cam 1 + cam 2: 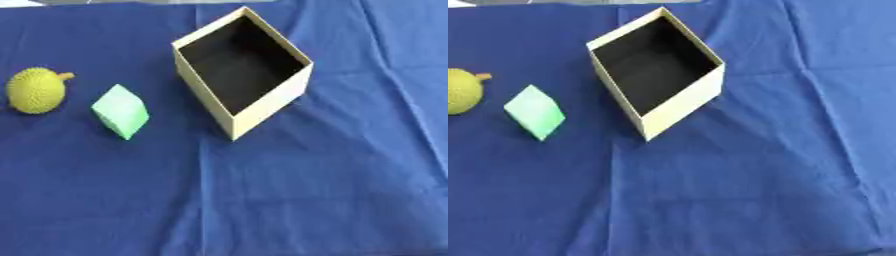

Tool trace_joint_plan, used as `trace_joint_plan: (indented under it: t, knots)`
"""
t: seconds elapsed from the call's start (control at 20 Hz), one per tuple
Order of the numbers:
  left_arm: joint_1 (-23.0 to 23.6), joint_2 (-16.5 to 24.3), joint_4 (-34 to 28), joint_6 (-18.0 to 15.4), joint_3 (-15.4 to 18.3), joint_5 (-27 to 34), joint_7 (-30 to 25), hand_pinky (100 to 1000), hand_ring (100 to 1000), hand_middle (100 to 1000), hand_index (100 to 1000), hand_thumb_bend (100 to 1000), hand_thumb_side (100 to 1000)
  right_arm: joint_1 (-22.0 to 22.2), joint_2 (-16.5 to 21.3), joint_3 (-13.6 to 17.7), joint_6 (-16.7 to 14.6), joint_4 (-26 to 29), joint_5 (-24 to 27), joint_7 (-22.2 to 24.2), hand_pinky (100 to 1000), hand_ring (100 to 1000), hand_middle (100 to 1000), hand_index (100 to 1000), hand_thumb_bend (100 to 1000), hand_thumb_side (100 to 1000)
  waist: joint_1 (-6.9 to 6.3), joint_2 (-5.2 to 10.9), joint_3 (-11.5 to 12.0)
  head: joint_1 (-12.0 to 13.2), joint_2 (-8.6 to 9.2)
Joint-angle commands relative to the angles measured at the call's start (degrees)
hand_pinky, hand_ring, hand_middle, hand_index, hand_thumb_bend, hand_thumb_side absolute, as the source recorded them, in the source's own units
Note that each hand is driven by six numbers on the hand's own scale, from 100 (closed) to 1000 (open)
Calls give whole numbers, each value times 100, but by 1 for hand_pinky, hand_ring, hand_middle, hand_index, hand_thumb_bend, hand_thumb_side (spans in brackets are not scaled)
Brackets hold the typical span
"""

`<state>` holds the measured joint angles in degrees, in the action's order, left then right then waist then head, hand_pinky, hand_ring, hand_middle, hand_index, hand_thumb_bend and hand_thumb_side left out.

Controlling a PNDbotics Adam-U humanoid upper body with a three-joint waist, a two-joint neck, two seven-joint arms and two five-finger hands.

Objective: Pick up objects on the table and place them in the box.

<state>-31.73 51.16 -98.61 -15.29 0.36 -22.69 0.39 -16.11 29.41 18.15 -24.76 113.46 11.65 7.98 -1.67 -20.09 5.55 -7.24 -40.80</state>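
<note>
A table covered with a creased deep-blue cloth point(306, 190) fills almost the whole frame. In the upper middle stands an open cream-coloured cardboard box with a black inside point(267, 107), turned so that one corner points toward the bottom of the frame; nothing can be seen lying in it. Left of the box, near it but apart, lies a pale green block with flat faces and sharp edges point(121, 111), also standing corner-down in the picture. Farther left, at the left edge of the frame, rests a round yellow-green spiky fruit with a short brownish stem point(36, 90), the stem pointing toward the upper right. The fruit and the green block lie near one another without touching, and both sit on the cloth outside the box. In the right eye view the fruit is partly cut off by the left edge. A thin strip of paler surface shows along the top edge at the upper left. Neither robot hand appears in either view, so whether they are open or closed cannot be told
</note>
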Motion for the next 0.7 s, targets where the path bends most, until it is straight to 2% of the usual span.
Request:
trace_joint_plan:
  t: [0.05,0.4,0.55,0.6,0.65,0.7]
  knots:
    - [-211,329,-17,-405,-108,-270,-648,901,939,890,950,381,521,-37,153,8,4,113,-15,17,859,769,531,733,100,602,7,140,8,14,-2]
    - [-854,242,-204,-1171,-644,-430,-1716,917,917,864,948,482,535,-40,109,-39,40,113,31,92,859,768,530,732,100,603,13,165,12,32,6]
    - [-1116,137,-293,-1387,-995,-479,-2109,919,933,874,950,484,540,-58,81,-50,68,113,65,124,859,767,528,731,100,604,4,170,-4,56,18]
    - [-1192,99,-293,-1432,-1124,-426,-2263,915,964,896,949,547,556,-65,74,-53,79,113,74,134,859,767,528,731,100,594,-1,171,-9,62,16]
    - [-1256,51,-260,-1460,-1276,-290,-2440,912,978,908,948,453,530,-76,66,-60,92,113,84,148,859,767,528,731,100,604,-11,172,-18,77,9]
    - [-1319,12,-214,-1468,-1387,-124,-2616,912,978,908,948,453,530,-86,61,-66,103,113,93,162,859,767,528,731,100,604,-19,175,-23,86,4]
